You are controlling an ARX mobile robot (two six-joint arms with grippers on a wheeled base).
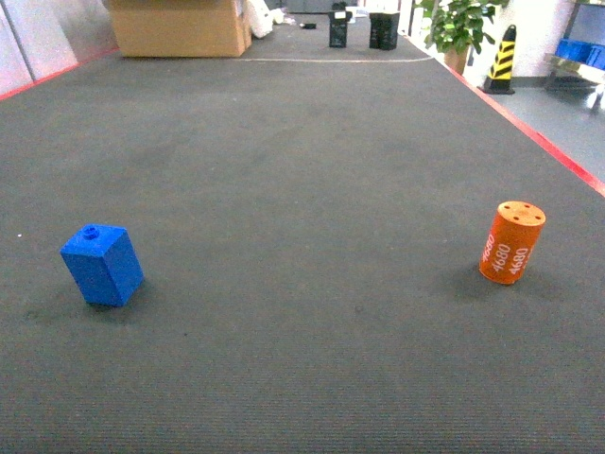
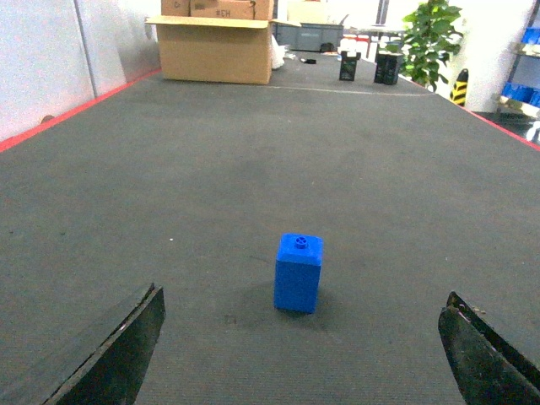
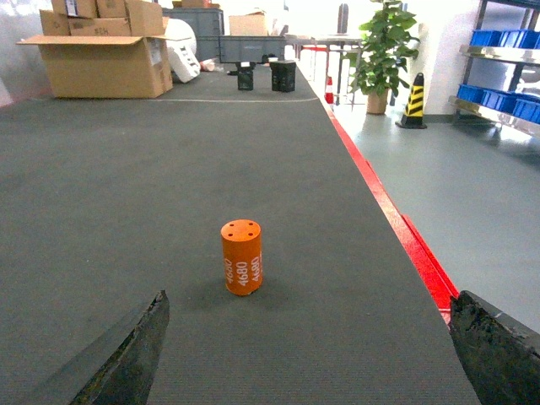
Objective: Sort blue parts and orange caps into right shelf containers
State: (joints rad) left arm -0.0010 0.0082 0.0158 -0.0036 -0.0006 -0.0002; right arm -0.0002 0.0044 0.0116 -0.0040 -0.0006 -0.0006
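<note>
- left gripper (image 2: 299, 354): jaws wide apart, nothing between them; only the two dark fingertips (image 2: 118, 350) show at the bottom corners of the left wrist view.
- right gripper (image 3: 308, 354): jaws likewise spread, nothing held; the tips sit at the bottom corners of the right wrist view.
- blue part (image 1: 102, 264): upright on the dark carpet (image 1: 302, 189), knob on top, left side of the head view; just ahead of the left gripper, centred between its tips, not touching.
- orange cap (image 1: 511, 242): upright on the carpet at right, "4680" on its side, holes in the top; ahead of the right gripper, apart from it.
- part and cap well apart.
- red line (image 3: 396, 228): borders the carpet right of the cap.
- far end: cardboard box (image 1: 180, 26), plant (image 1: 458, 24), striped cone (image 1: 501, 59).
- blue crates (image 3: 502, 42): on a shelf at far right, beyond the red line.
</note>
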